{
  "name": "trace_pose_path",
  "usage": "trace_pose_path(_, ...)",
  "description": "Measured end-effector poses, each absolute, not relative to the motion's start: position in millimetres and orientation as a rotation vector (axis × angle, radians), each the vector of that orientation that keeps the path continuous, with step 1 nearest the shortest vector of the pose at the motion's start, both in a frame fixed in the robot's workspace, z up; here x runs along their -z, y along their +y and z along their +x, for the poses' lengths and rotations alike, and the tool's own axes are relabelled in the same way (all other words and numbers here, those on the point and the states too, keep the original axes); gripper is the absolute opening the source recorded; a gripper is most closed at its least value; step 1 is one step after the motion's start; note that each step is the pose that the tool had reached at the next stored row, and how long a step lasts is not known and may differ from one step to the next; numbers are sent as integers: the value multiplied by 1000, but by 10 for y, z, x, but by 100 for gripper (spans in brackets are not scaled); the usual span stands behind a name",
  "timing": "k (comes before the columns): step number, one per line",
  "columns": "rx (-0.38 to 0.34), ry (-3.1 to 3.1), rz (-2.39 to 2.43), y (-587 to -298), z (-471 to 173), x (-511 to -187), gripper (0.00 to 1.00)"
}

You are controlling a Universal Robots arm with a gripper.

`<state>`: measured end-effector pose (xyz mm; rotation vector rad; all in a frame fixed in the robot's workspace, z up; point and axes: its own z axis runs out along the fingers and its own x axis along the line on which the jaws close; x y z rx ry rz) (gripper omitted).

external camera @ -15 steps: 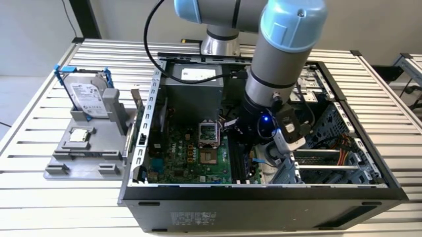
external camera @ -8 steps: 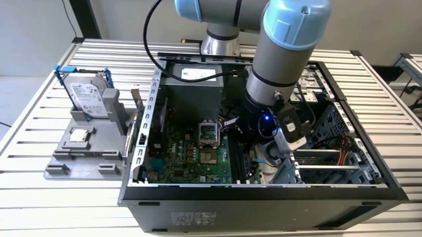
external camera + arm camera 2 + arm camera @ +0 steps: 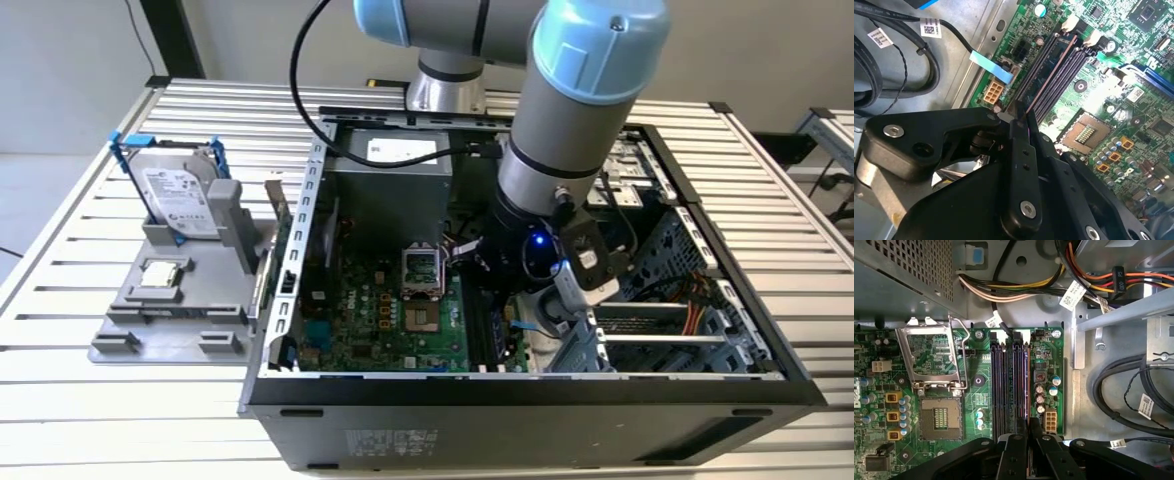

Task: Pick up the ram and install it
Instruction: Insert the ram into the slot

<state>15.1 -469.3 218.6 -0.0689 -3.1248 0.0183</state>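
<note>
Exterior view: your arm reaches into case (image 3: 400,385), centre frame; gripper (image 3: 541,300) low over slots.

Second wrist view: fingers (image 3: 1021,150) pressed together, pinching ram (image 3: 1046,82) edge-on above slots (image 3: 1064,70).

First wrist view: ram (image 3: 1025,385) over rightmost slot.

Judgement: light, stiff, fragile; grip edges only.
</note>
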Motion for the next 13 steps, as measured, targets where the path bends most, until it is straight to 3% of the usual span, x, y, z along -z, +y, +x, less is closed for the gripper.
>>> trace_pose_path(13, -18, -3141, -69, -4693, 143, -2185, 0)
